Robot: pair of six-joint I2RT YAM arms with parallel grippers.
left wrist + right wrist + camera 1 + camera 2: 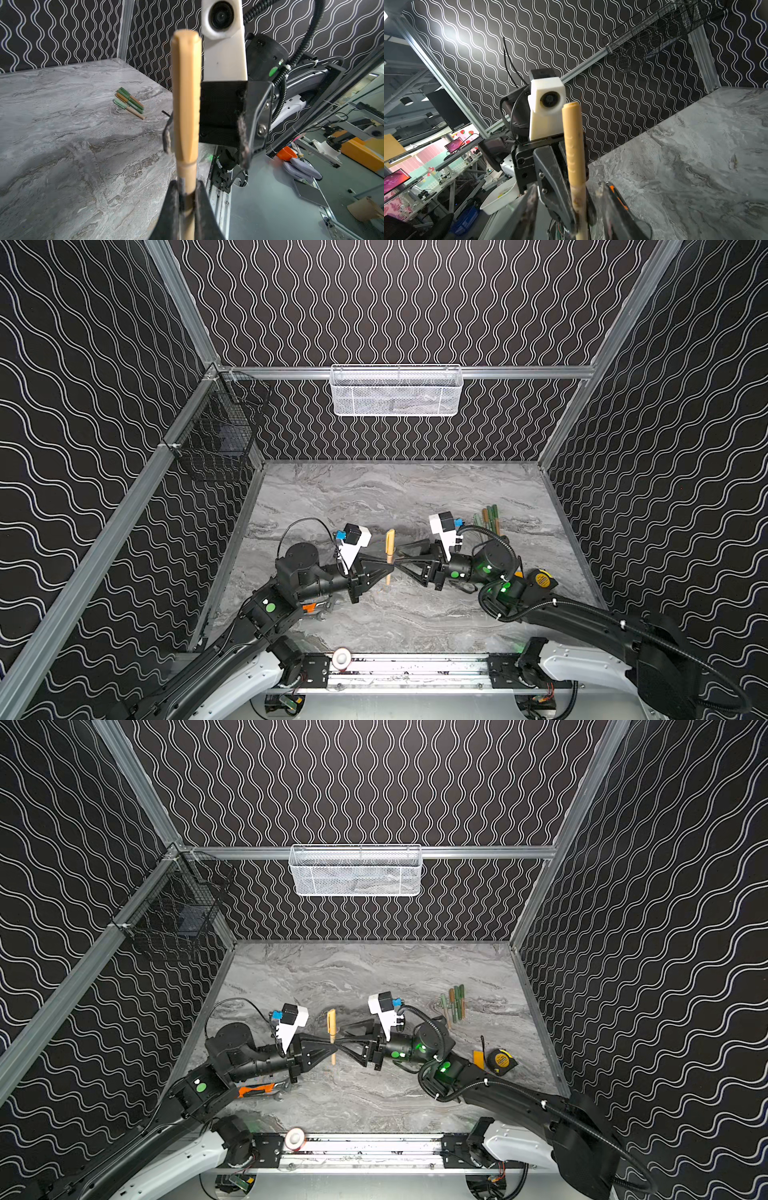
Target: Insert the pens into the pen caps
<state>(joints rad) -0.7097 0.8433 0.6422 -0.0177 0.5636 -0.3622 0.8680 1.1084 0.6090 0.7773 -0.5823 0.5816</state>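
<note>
A tan pen (389,572) (333,1054) is held off the table at mid-table, pointing roughly front to back. A tan pen cap (390,541) (331,1020) sits on its far end. My left gripper (390,569) (188,193) is shut on the pen's bare shaft (188,172), just below the cap (186,93). My right gripper (400,562) (571,207) faces it from the right and is open. Its fingers (167,137) stand on either side of the capped pen (574,145) without touching it. Several capped green and tan pens (488,520) (129,102) lie together at the back right.
An orange-handled wrench (257,1089) lies under my left arm near the front left. A yellow tape measure (503,1060) and an orange-yellow block (478,1058) sit by my right arm. A white mesh basket (396,390) and a black wire basket (216,435) hang on the walls.
</note>
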